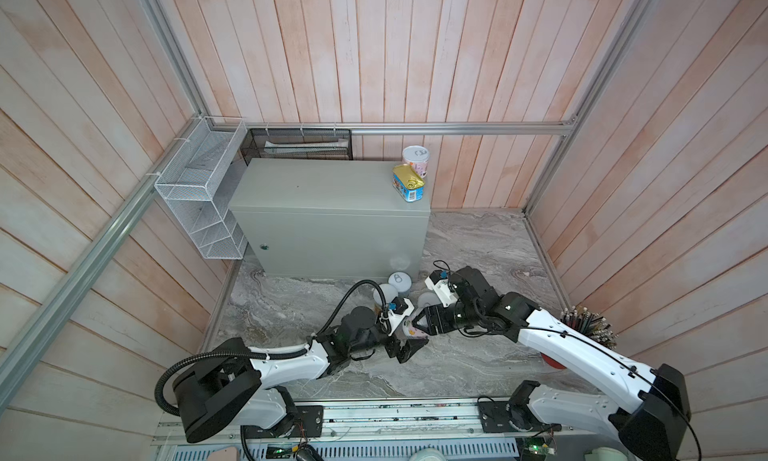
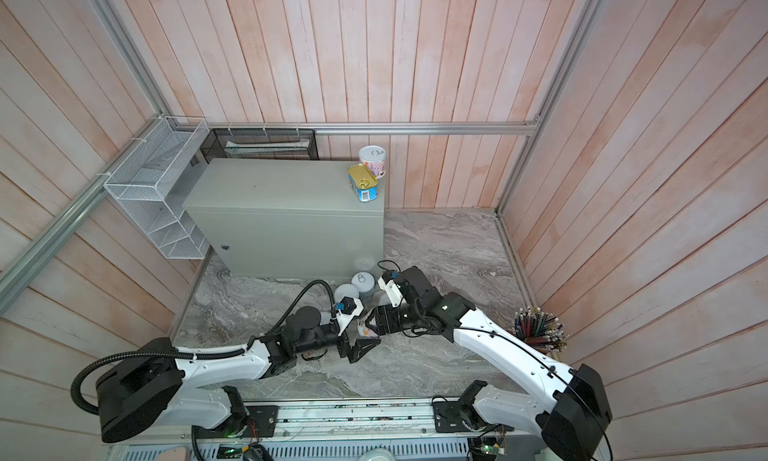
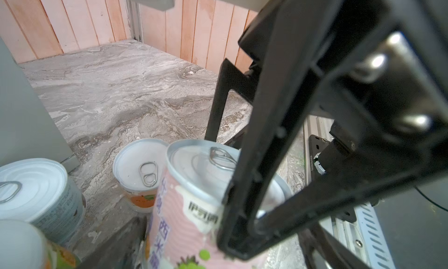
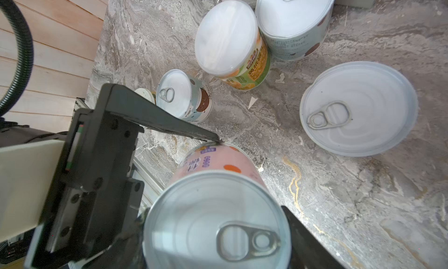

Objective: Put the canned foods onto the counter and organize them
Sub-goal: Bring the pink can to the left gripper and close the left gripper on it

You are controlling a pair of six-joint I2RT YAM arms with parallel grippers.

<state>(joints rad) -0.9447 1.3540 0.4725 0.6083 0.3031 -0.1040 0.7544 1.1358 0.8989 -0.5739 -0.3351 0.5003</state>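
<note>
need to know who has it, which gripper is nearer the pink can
Right. The right gripper is shut on the pink can, jaws on either side near its lid. The left gripper is open just beside it, holding nothing.

Walls: whitewashed pink wooden planks (image 1: 415, 56) on three sides, boards run vertical at the back and slant on the sides. Silver aluminium frame rails (image 1: 457, 127) run along the back wall and up the corners. Floor: grey-veined marble surface (image 1: 478, 238), gritty, with brownish streaks. White wire mesh basket (image 1: 195, 189) hangs on the left rail at the back corner. Black mesh tray (image 1: 299, 145) is fixed to the back rail beside it. Red cup of pencils (image 1: 590, 326) sits by the right wall. Light even, shadows soft.
</note>
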